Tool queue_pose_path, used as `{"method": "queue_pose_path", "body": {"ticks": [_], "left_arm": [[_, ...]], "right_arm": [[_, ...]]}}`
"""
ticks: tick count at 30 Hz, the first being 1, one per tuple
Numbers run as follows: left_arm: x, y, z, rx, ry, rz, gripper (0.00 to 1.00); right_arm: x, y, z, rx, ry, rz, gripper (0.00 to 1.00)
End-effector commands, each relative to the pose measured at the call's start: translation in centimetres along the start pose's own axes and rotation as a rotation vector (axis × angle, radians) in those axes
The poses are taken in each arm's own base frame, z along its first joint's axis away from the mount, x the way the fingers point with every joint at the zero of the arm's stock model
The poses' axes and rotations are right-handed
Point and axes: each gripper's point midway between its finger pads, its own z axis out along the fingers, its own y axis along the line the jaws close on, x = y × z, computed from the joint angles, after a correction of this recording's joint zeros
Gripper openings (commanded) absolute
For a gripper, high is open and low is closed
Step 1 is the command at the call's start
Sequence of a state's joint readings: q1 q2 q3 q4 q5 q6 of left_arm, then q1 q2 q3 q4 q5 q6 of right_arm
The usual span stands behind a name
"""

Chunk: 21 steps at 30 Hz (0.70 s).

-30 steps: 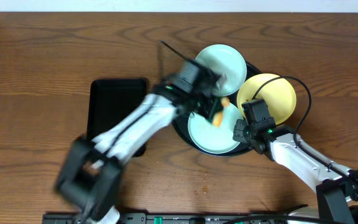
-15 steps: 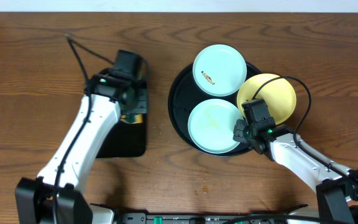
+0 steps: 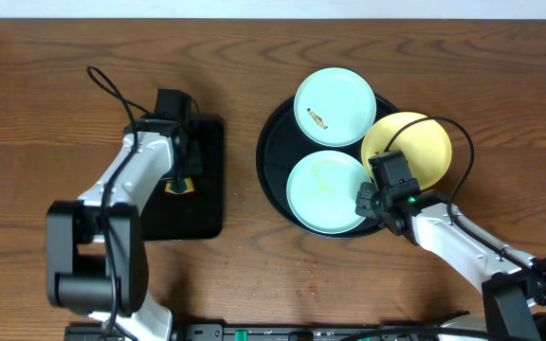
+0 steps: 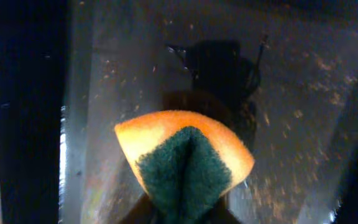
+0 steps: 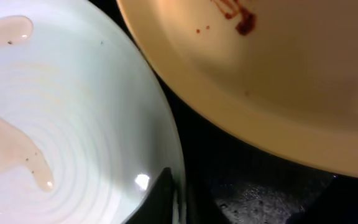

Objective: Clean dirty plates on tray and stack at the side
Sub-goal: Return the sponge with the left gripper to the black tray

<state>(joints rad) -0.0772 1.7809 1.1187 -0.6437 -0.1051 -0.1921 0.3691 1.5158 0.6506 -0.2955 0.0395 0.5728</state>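
Note:
The round black tray (image 3: 266,161) holds three plates. The far mint plate (image 3: 336,95) has a small brown smear. The near mint plate (image 3: 322,192) shows faint wet streaks in the right wrist view (image 5: 73,124). The yellow plate (image 3: 413,147) leans on the tray's right rim and has a brown smear (image 5: 244,23). My right gripper (image 3: 368,199) is shut on the near mint plate's right rim (image 5: 178,198). My left gripper (image 3: 180,170) is shut on an orange and green sponge (image 4: 185,158) over the rectangular tray.
A smaller rectangular black tray (image 3: 202,204) lies left of the round tray; its wet, speckled floor (image 4: 303,106) fills the left wrist view. Brown wooden table (image 3: 45,104) all around. A black cable (image 3: 107,80) loops behind the left arm.
My left arm has swung left with the sponge, from above the near mint plate to over the rectangular tray. The right arm and the plates have not moved.

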Motion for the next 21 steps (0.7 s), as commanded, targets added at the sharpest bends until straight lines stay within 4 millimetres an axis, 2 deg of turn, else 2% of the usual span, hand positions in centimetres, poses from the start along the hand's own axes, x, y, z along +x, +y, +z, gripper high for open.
{"method": "queue_pose_path", "body": {"ticks": [1, 2, 5, 7, 14, 21], "left_arm": [[0.2, 0.4, 1.1, -0.022, 0.019, -0.011, 0.22], [0.3, 0.4, 1.2, -0.023, 0.021, -0.010, 0.27], [0.3, 0.4, 1.2, -0.023, 0.021, -0.010, 0.57], [0.3, 0.4, 1.2, -0.023, 0.021, -0.010, 0.82], [0.3, 0.4, 1.2, -0.023, 0.021, -0.010, 0.86], [0.3, 0.4, 1.2, -0.023, 0.021, -0.010, 0.87]], "right_arm": [[0.5, -0.3, 0.2, 0.013, 0.015, -0.011, 0.01], [0.5, -0.2, 0.2, 0.010, 0.015, -0.024, 0.01], [-0.3, 0.6, -0.6, -0.022, -0.002, -0.104, 0.01], [-1.4, 1.3, -2.3, -0.032, -0.021, -0.147, 0.01], [-5.1, 2.6, -7.8, -0.017, -0.087, -0.266, 0.01], [-8.3, 0.8, -13.1, 0.171, -0.116, -0.322, 0.01]]}}
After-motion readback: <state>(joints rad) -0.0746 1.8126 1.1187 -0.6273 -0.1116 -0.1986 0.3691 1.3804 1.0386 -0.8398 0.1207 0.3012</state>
